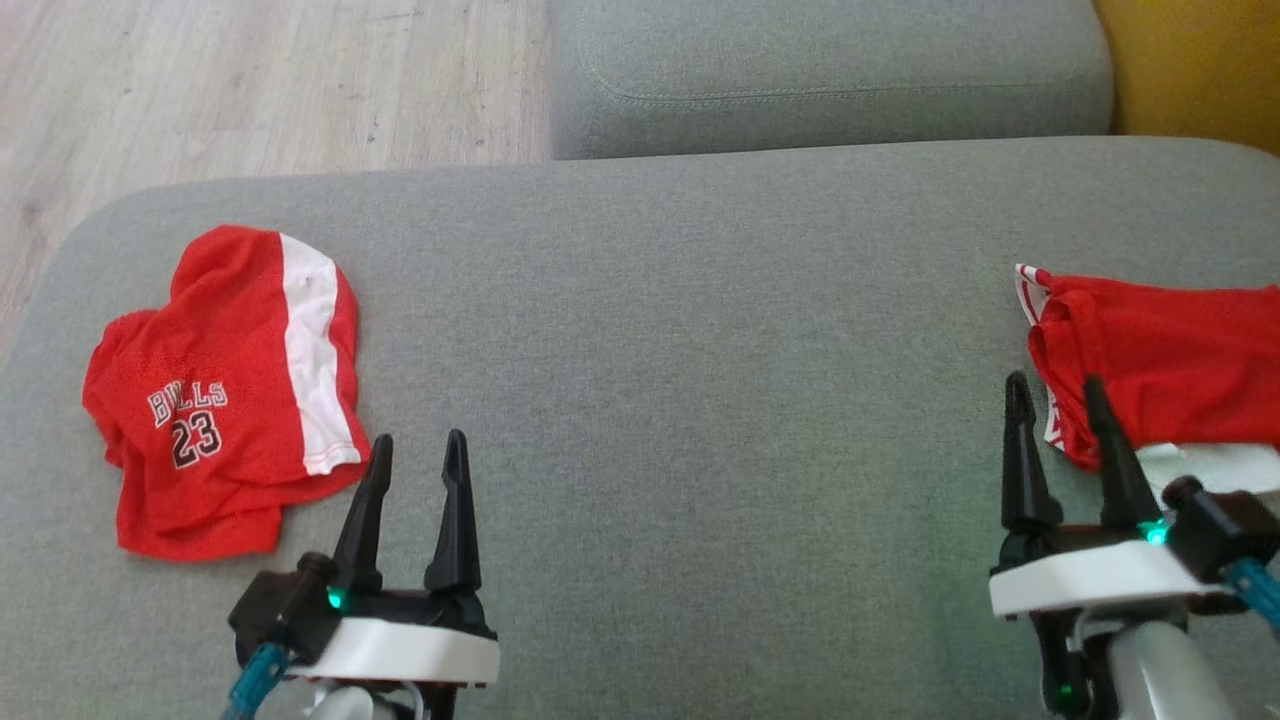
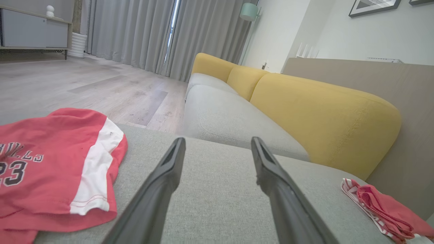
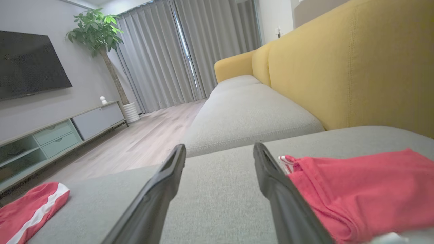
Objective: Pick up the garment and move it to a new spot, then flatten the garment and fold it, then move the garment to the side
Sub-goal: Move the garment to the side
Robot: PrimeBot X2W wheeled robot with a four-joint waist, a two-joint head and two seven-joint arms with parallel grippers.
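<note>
Left hand (image 1: 420, 438), right hand (image 1: 1055, 380): both apart, empty. Garment (image 1: 225, 395) just left of left hand; I'd pinch its near hem, lift slowly.

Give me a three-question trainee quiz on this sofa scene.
1. True or false: the left claw is gripping the red shorts.
2. The number printed on the shorts is: A) 23 B) 32 C) 45.
3. Fill in: the other red garment lies nearest the ___ claw.
Key: 1 false, it stands open and empty; 2 A; 3 right claw.
</note>
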